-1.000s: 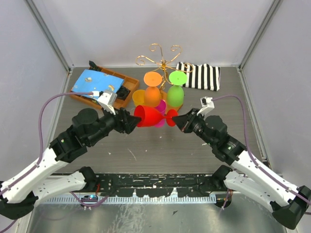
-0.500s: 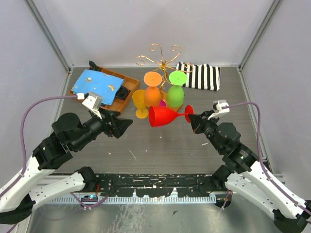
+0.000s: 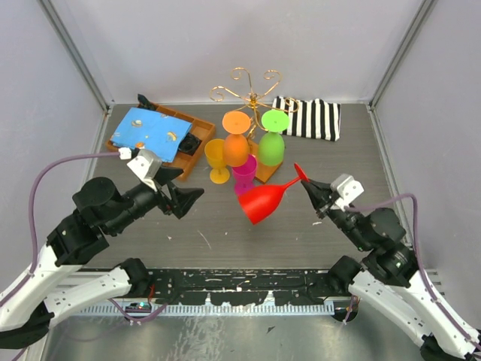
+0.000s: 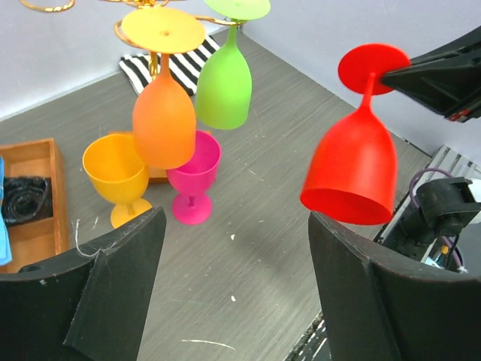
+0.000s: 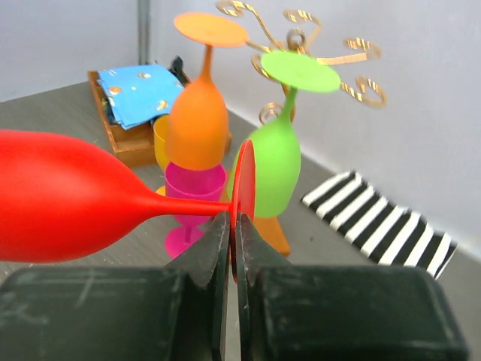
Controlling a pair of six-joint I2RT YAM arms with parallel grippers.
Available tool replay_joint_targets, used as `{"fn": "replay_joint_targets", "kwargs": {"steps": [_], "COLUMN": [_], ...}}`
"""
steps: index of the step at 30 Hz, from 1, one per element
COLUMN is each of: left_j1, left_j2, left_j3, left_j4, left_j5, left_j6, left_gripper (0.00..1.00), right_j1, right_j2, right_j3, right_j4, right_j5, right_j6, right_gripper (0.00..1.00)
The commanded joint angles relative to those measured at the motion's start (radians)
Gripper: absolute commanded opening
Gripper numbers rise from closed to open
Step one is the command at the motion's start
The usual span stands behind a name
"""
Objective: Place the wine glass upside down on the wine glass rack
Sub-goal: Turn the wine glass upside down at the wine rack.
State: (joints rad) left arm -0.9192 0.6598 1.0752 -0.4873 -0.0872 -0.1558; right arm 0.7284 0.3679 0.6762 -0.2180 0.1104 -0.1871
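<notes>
1. Tray (image 3: pixel 120 148) on the bench (image 3: pixel 225 226) holds a blue cloth (image 3: pixel 146 125).
2. Wine glass rack (image 3: pixel 252 83) holds an orange glass (image 3: pixel 236 147) and a green glass (image 3: pixel 271 147), both upside down.
3. Right pincer (image 3: pixel 307 184) pinches the red wine glass (image 3: pixel 263 201) by its foot, tipped in the air near the rack.
4. Left pincer (image 3: pixel 184 188) is wide apart, empty.

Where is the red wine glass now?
Top view: the red wine glass is held by its foot in the right tool, right of centre, in front of the pink glass.

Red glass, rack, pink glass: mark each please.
red wine glass (image 3: pixel 264 203): top view, on its bowl.
wine glass rack (image 5: pixel 275 237): right wrist view, on its wooden base.
pink glass (image 4: pixel 194 162): left wrist view, on its bowl.
</notes>
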Motion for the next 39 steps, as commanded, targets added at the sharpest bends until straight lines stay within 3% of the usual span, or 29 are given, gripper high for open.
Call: {"fn": "replay_joint_targets", "kwargs": {"steps": [1,6,11,19,26,39], "left_j1": [-0.004,-0.005,-0.004,-0.004,-0.004,-0.005], "left_j2": [0.033,0.079,0.099,0.122,0.143,0.292], "left_j3": [0.016,0.028,-0.009,-0.105,-0.183,-0.175], "left_j4": [0.053,0.097,0.201,0.463,0.740,0.934], "left_j5": [0.058,0.159,0.252,0.250,0.270,0.363], "left_j6": [0.083,0.028,-0.076,-0.187,-0.185,-0.241], "left_gripper": [0.84,0.85,0.84,0.82,0.77,0.61], "right_j1": [0.001,0.001,0.002,0.001,0.002,0.002], "right_j2": [-0.036,-0.054,-0.020,0.158,0.241,0.333], "right_j3": [0.054,0.039,0.051,0.142,0.181,0.231], "right_j4": [0.046,0.090,0.161,0.288,0.401,0.506], "right_j5": [-0.222,-0.406,-0.437,-0.498,-0.575,-0.641], "right_j6": [-0.243,-0.493,-0.667,-0.744,-0.781,-0.745], "right_gripper": [0.01,0.01,0.01,0.01,0.01,0.01]}}
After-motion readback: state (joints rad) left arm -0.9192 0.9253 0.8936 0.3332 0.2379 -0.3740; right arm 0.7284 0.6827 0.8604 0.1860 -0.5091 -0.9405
